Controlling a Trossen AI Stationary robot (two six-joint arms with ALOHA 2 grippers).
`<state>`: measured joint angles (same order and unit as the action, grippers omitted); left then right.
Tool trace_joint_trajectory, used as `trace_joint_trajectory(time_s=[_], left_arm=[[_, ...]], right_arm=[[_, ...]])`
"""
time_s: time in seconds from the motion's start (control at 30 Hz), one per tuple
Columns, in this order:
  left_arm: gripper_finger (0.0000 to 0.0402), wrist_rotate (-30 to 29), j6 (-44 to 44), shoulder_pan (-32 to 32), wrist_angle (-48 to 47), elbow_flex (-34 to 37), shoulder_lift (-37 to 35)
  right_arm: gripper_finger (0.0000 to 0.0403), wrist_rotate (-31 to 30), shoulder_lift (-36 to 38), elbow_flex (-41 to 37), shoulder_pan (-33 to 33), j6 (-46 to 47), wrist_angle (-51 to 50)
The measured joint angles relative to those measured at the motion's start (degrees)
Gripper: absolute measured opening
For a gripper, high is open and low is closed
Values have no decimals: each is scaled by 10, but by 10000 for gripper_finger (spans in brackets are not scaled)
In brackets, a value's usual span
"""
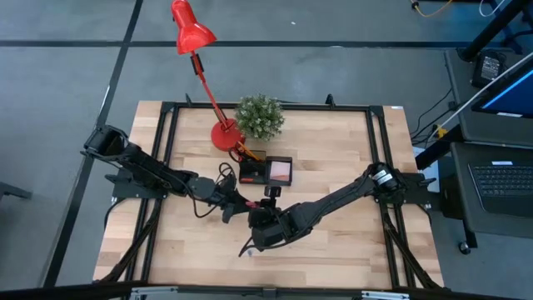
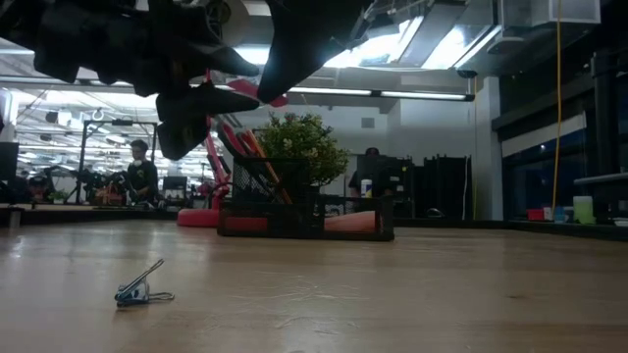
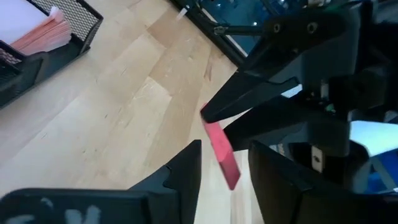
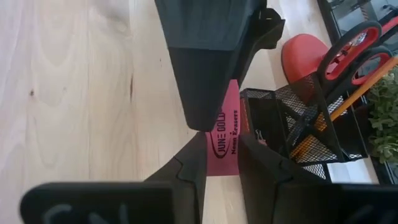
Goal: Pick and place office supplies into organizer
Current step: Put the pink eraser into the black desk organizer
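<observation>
Two dark arms, seemingly black-cabled

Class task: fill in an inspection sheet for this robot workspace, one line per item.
Surface: wooden table, black frame.
Job's things: pink eraser in mid-air between both grippers; binder clip loose on the table; black organizer holds sticky pad, scissors, pencils.
Clutter: red lamp, potted plant behind the organizer.
Grippers: right gripper shut on the eraser; left gripper meets it there.
Cables: black cable looping at the left arm.
Surroundings: person far behind; laptop beside the table.
</observation>
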<state>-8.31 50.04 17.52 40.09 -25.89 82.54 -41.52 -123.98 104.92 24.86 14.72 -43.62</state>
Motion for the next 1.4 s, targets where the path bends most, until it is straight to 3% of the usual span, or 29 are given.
trace_joint_trajectory(time_s=[0.5,0.93,1.13,1.4], left_arm=[[15,-10,-40,0,-2,0,0],[12,-2,-95,0,-4,0,0],[12,6,-110,-7,-3,0,0],[12,21,-155,-37,-3,0,-3]], right_arm=[[81,0,0,0,1,0,0],[85,24,0,0,1,12,3],[138,22,0,7,6,-2,3],[208,25,0,74,11,64,-103]])
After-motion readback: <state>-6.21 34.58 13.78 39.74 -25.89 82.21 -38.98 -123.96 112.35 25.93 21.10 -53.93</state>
